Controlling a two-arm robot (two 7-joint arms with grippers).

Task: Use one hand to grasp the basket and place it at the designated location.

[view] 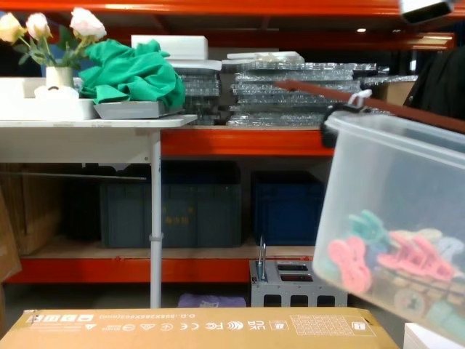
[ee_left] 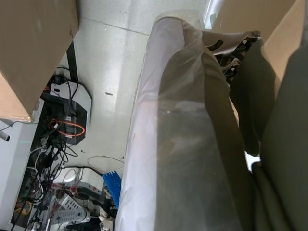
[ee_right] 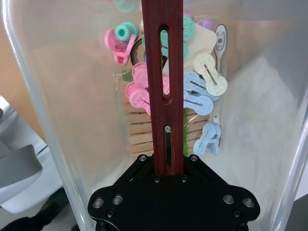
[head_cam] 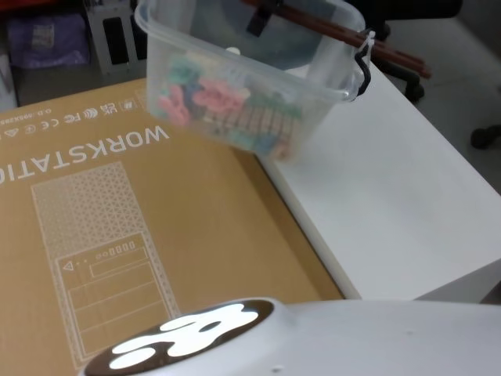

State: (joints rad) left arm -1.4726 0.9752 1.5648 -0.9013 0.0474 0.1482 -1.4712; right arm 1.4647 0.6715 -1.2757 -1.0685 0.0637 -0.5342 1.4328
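The basket is a translucent whitish tub holding pink, green and blue clips. It hangs tilted in the air above the line where the cardboard box meets the white table. Its reddish-brown bar handle runs toward the front right. In the right wrist view my right gripper is shut on that handle, with the tub's inside and the clips below it. The chest view has the basket large at the right edge. My left arm is parked low, its wrist view facing the floor.
A large flat cardboard box printed WORKSTATION covers the left of the work area. The white table lies bare to the right. Beyond stand orange shelving with dark blue crates and a side table. Cables and gear lie on the floor.
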